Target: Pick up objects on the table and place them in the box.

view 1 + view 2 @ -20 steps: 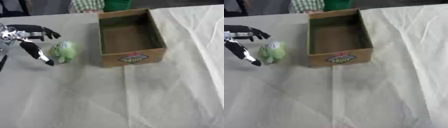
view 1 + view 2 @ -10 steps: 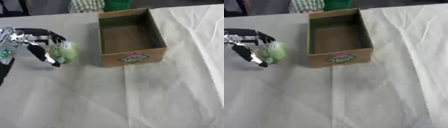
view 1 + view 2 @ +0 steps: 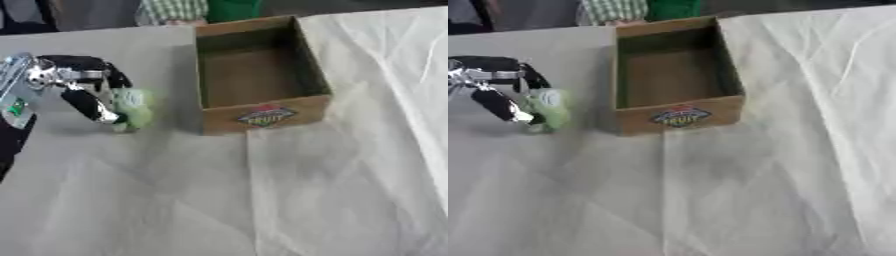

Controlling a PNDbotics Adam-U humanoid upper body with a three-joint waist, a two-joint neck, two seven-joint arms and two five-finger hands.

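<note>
The left hand (image 3: 74, 85) comes in from the left edge with its fingers (image 3: 92, 107) curled round a small green toy (image 3: 133, 107), thumb on the near side. The toy sits on the white-covered bench (image 3: 262, 200), just left of the open cardboard box (image 3: 262, 117), which stands empty with a fruit label on its near wall.

The box (image 3: 259, 112) is matt brown cardboard with a printed paper label on its front wall. The table (image 3: 350, 190) is covered with pale, creased cloth. The left hand (image 3: 80, 85) combines glossy black plastic with shiny silver metal. The green object (image 3: 133, 107) looks soft and matt.
</note>
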